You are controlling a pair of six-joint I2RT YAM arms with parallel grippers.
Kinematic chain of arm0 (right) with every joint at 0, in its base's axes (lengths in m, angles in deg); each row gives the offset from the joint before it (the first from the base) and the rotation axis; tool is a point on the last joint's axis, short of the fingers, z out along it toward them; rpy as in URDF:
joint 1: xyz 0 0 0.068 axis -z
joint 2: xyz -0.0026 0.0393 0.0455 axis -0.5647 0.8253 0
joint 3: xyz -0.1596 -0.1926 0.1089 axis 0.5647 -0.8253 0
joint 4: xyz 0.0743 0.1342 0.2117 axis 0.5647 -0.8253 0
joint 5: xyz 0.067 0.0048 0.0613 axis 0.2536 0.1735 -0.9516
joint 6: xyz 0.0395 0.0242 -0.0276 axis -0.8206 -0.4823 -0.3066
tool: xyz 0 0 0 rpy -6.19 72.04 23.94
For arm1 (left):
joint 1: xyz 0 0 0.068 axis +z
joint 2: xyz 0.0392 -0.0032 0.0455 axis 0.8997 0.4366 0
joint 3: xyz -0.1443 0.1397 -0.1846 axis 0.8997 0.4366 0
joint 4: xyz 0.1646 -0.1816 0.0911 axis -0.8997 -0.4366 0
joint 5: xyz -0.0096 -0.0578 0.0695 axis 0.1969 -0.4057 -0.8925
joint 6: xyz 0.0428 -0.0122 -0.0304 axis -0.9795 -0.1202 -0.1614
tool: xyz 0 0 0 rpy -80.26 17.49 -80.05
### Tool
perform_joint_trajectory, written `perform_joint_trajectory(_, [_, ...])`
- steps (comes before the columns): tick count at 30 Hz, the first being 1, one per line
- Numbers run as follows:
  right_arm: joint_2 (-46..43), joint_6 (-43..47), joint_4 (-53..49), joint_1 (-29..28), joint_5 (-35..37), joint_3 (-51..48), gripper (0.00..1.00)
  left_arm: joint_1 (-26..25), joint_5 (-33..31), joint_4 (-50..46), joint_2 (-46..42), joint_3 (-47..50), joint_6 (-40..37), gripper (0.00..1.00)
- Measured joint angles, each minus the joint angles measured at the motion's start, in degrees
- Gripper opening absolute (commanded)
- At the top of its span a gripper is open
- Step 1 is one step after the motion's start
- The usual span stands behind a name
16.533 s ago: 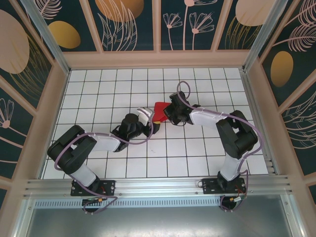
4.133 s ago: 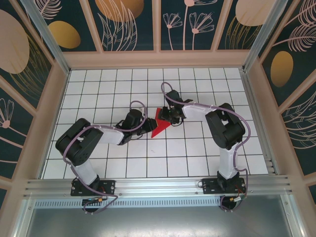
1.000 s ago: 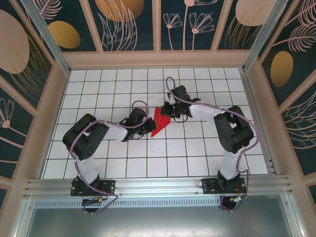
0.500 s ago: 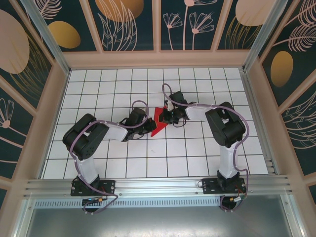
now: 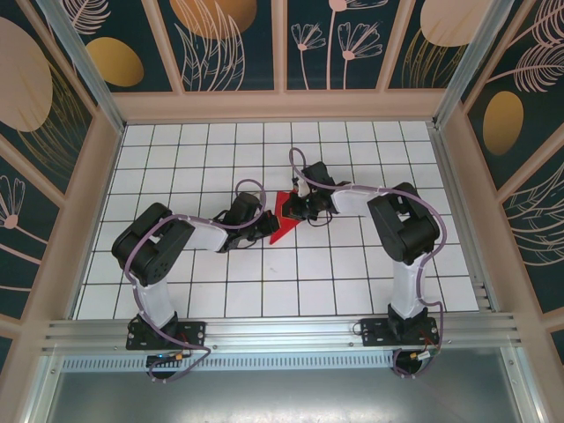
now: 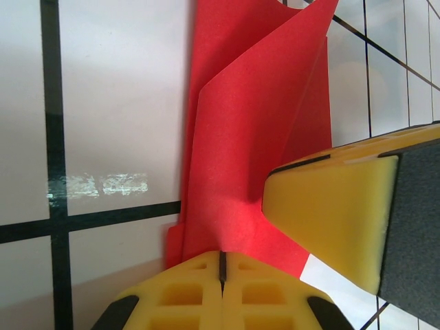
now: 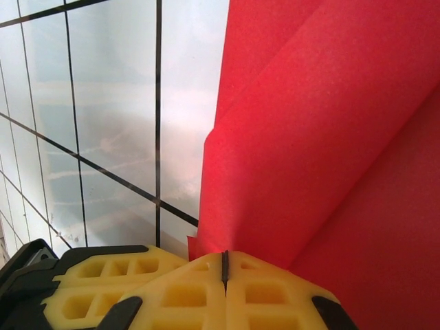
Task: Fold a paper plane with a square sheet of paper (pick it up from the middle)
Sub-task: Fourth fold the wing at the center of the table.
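Note:
The square sheet of paper [image 5: 283, 218] is bright red and folded into a pointed, creased wedge on the tiled floor, mid-table. My left gripper [image 5: 265, 227] meets its lower left edge. In the left wrist view the yellow fingertips [image 6: 199, 275] are pressed together, and a pucker of the paper [image 6: 247, 137] runs into the slit of my left gripper [image 6: 222, 265]. My right gripper [image 5: 299, 210] comes in from the paper's right. It is shut too, and a raised flap of the paper [image 7: 309, 137] reaches the tip of that gripper [image 7: 225, 265]. One right finger [image 6: 330, 213] rests on the paper.
The white floor with its black grid [image 5: 220, 282] is bounded by wooden walls [image 5: 282, 106] at the back and on both sides. An aluminium rail [image 5: 282, 330] runs along the near edge, with both arm bases on it. Purple cables loop over the arms.
Within the last second my right gripper came down and left onto the paper, then stopped. The left gripper and the paper's lower tip have stayed put.

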Motion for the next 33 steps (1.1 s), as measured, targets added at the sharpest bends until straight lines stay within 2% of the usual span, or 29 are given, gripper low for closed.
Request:
perform_joint_trajectory(16, [2.5, -0.1, -5.6, -1.4, 5.2, 3.7, 0.02, 0.0, -0.1, -0.2, 0.0, 0.0, -0.3, 0.00])
perform_joint_trajectory(33, [1.8, 0.0, -4.0, -1.4, 5.6, 3.7, 0.01, -0.1, -0.3, -1.2, 0.0, -0.5, -1.1, 0.00])
